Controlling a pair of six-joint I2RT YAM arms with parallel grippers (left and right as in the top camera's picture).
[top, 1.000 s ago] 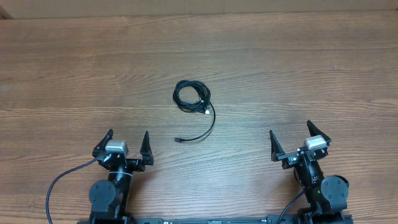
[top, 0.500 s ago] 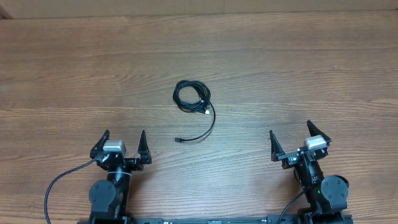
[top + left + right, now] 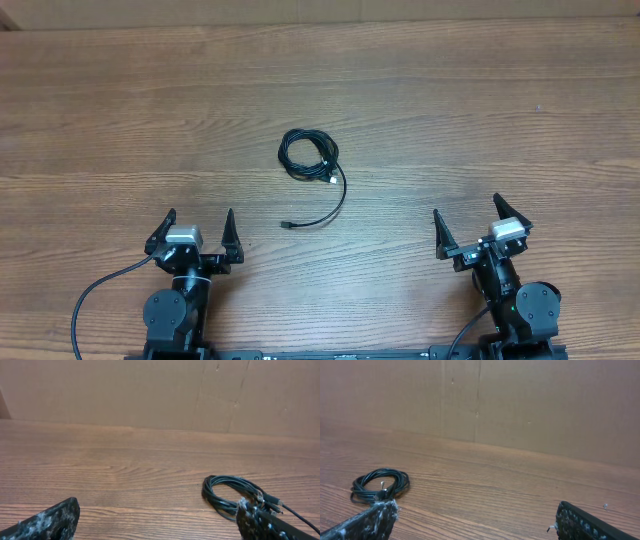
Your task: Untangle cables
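A thin black cable (image 3: 308, 156) lies coiled near the middle of the wooden table, with one loose end curving down to a small plug (image 3: 287, 225). In the left wrist view the coil (image 3: 231, 496) shows at the right, partly behind my left gripper's right fingertip (image 3: 260, 522). The right wrist view has the coil (image 3: 380, 484) at the far left. My left gripper (image 3: 196, 226) stands open near the front edge, left of the plug. My right gripper (image 3: 467, 218) is open at the front right. Nothing sits between either pair of fingers.
A brown cardboard wall (image 3: 160, 390) closes off the table's far side. A thicker black cord (image 3: 95, 300) runs from the left gripper's wrist off the bottom of the overhead view.
The left gripper shifted slightly to the left a second ago and has been still since. The right arm and the cable have not moved.
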